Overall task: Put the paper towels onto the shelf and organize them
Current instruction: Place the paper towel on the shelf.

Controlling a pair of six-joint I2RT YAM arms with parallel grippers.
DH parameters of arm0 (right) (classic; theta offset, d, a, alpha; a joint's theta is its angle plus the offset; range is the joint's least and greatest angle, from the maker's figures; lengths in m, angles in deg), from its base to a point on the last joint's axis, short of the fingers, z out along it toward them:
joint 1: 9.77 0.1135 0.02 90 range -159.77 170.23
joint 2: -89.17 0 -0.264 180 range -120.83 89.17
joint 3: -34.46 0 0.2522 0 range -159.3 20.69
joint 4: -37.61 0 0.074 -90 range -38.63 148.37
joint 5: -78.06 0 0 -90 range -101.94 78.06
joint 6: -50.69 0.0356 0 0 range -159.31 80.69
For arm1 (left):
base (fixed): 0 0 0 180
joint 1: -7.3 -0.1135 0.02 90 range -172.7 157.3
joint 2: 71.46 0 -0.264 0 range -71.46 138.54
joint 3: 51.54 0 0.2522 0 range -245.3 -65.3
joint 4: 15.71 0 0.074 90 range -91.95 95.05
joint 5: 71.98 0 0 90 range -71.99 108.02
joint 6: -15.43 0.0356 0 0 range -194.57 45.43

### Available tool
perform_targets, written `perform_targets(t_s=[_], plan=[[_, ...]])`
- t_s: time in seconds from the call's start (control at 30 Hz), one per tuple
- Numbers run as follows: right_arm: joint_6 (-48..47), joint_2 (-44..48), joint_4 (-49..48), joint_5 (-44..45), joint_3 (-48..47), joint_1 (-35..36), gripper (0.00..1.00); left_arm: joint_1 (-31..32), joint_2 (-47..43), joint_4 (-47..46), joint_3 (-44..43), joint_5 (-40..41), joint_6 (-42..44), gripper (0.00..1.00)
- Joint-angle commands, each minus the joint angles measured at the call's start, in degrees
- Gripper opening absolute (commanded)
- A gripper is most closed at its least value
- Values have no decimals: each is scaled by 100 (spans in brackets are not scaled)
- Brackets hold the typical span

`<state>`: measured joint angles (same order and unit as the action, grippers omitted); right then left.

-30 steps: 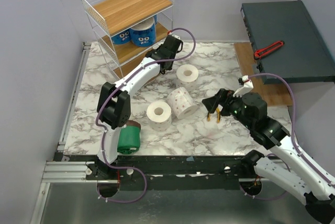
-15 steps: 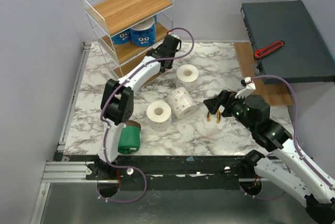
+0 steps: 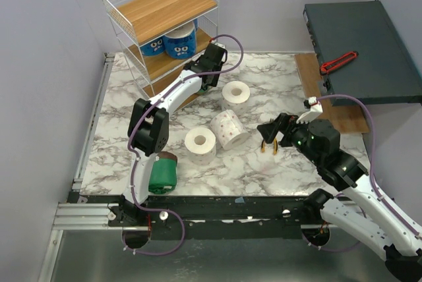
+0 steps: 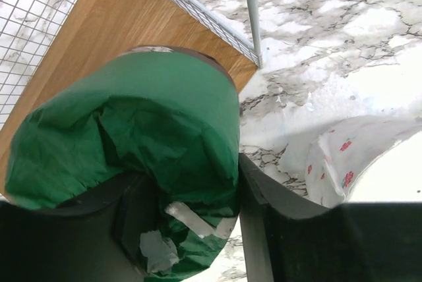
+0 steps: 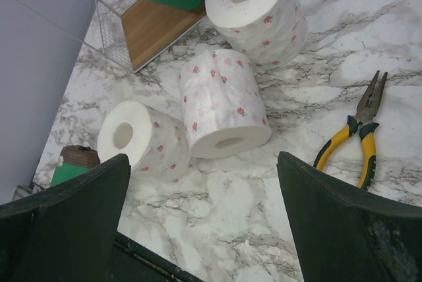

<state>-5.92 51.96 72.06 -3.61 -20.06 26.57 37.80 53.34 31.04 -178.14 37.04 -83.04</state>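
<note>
A green-wrapped roll is seen pinched between the fingers of the left hand, which is stretched out to the front corner of the shelf. The roll is held just over the edge of the lowest wooden board, so the step in hand is judged to be its placing on that tier. Three blue-wrapped rolls are already stood on the middle tier. Three white speckled rolls and a second green roll are left lying on the desk. The right hand is held spread wide and empty above the pliers. Next, the roll would need to be carried further in over the board and set down squarely before the fingers are parted, lest it be tipped off the edge.
</note>
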Motion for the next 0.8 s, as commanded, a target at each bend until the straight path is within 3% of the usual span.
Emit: perform_targets(t_s=[0.0,0.37,0.77], plan=[[-81,12,87,175,-17,32,95,17,32,-110,-218,-57,-6,47],[-87,64,102,208,-23,31,95,6,-19,-39,-244,-9,-40,59],[-49,201,111,120,-14,31,95,43,-886,32,78,88,11,66]])
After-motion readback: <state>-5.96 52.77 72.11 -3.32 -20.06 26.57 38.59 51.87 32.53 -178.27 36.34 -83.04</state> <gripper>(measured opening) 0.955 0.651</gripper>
